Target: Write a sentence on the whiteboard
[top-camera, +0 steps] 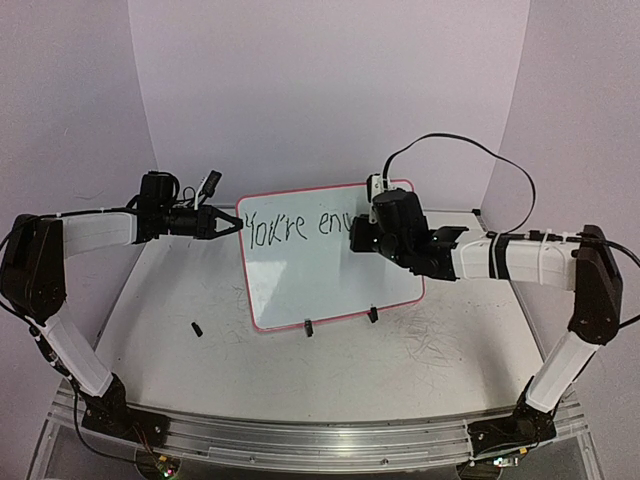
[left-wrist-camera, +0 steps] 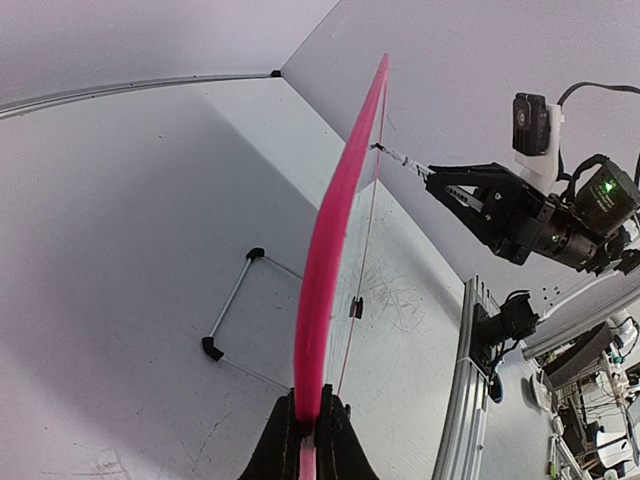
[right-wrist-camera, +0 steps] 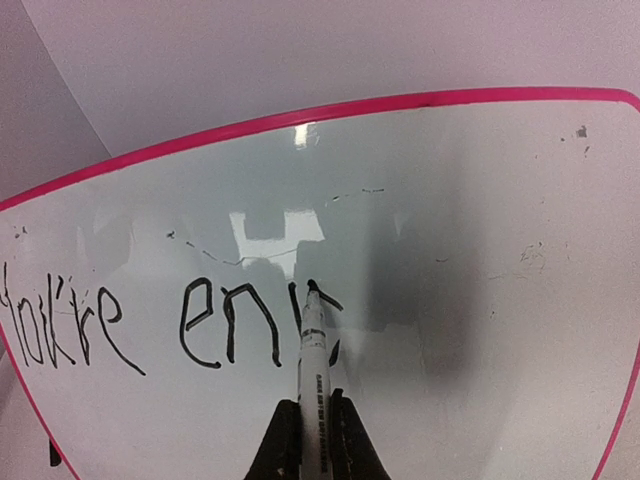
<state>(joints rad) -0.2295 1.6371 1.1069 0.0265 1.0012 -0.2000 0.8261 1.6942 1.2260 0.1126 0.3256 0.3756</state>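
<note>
The whiteboard [top-camera: 330,280] stands upright mid-table, with a red-pink rim and black clip feet. My left gripper [top-camera: 232,226] is shut on its left rim [left-wrist-camera: 325,280], seen edge-on in the left wrist view between the black fingers [left-wrist-camera: 278,450]. The sentence [right-wrist-camera: 150,320] reads "You're en" plus a part-drawn letter in black. My right gripper [right-wrist-camera: 315,415] is shut on a white marker [right-wrist-camera: 313,370] whose tip touches the board at that last letter. In the top view the right gripper [top-camera: 358,236] covers the end of the writing.
A wire stand [left-wrist-camera: 235,315] props the board from behind. A small black cap [top-camera: 197,328] lies on the table [top-camera: 180,300] left of the board's feet [top-camera: 309,327]. The table surface shows scribble marks at the right. White walls close the back.
</note>
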